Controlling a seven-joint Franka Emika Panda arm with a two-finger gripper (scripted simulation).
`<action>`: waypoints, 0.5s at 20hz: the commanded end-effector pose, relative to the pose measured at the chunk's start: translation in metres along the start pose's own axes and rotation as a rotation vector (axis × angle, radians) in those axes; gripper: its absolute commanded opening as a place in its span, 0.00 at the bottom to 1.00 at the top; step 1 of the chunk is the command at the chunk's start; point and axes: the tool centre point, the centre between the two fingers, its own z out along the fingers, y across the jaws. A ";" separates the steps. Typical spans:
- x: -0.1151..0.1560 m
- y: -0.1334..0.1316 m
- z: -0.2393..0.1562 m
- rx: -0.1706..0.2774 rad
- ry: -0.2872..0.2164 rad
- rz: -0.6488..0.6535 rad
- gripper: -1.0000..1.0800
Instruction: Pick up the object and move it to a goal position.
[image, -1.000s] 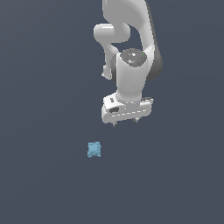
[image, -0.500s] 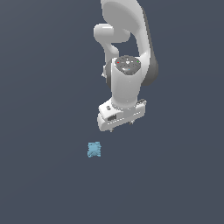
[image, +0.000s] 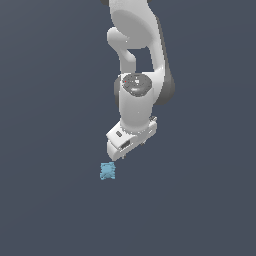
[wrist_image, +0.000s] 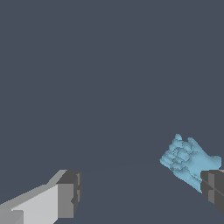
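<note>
The object is a small light-blue lumpy blob lying on the dark grey floor. My white gripper hangs just above it and slightly toward the exterior view's right, not touching it. In the wrist view the gripper is open, with its two dark fingertips wide apart. The blob lies close to one fingertip, partly behind it, off the middle of the gap.
The plain dark grey floor spreads all around. The white arm rises behind the gripper. No other objects show.
The arm has swung down and toward the exterior view's left, bringing the gripper close above the blob. The blob has not moved.
</note>
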 end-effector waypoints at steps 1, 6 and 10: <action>-0.001 0.007 0.004 0.001 -0.003 -0.062 0.96; -0.003 0.020 0.012 0.003 -0.008 -0.181 0.96; -0.005 0.030 0.018 0.005 -0.011 -0.276 0.96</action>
